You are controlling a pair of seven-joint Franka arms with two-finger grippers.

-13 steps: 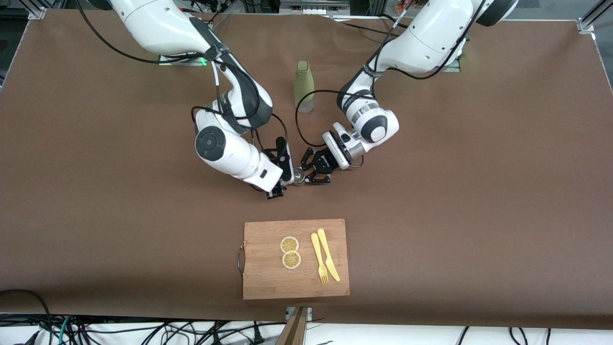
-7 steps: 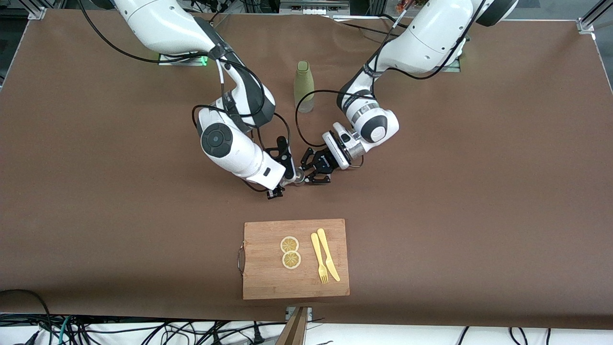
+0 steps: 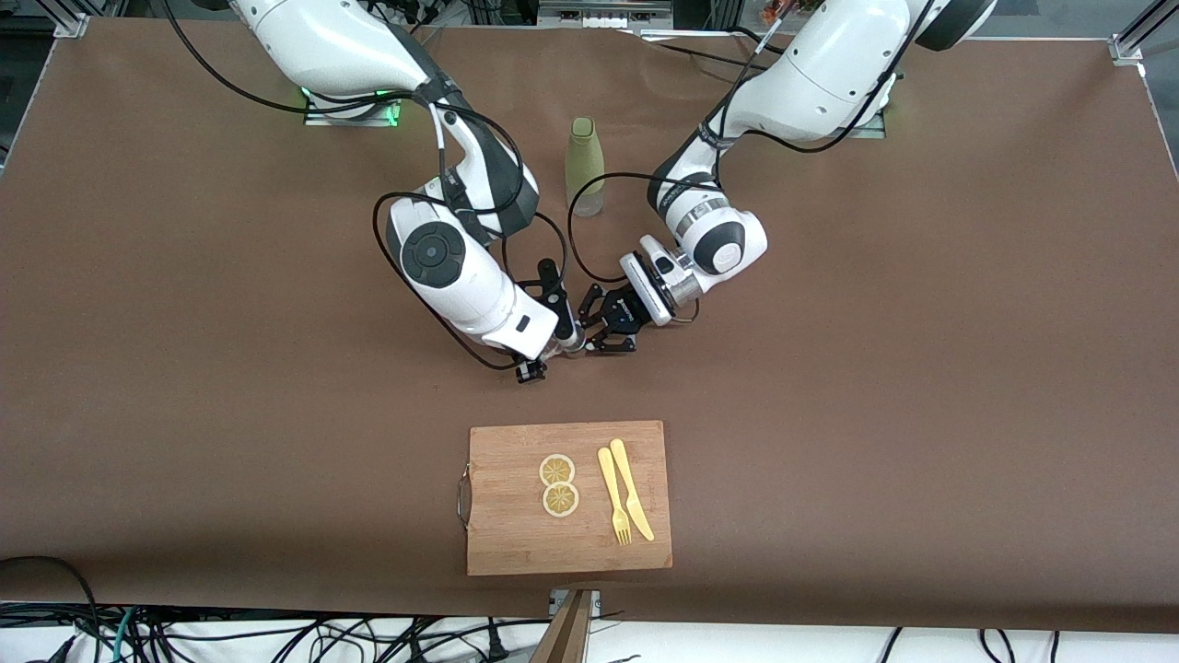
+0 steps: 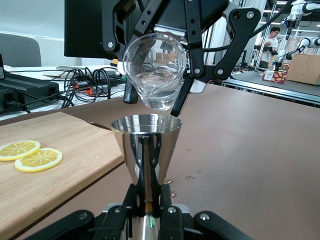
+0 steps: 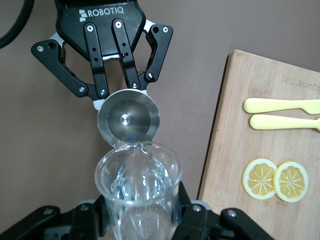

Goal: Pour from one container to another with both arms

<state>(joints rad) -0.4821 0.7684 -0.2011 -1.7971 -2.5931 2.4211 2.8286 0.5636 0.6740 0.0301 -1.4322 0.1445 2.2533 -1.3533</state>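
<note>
A brown table cover (image 3: pixel 921 368) is being shown wall to wall, lit evenly from overhead. Metal frame corners (image 3: pixel 1128 46) are being seen at its top edge. Loose black cables (image 3: pixel 276 635) are being left strewn on a pale desk along the edge nearest the front camera. In the left wrist view, a dark monitor (image 4: pixel 82 30), a grey chair back (image 4: pixel 20 50) and tangled cables (image 4: pixel 90 80) are being shown, and a seated person (image 4: pixel 272 40) near a cardboard box (image 4: pixel 305 67).

Clear glass (image 5: pixel 137 185) tilted, lip over upright steel jigger (image 4: pixel 145 150)
</note>
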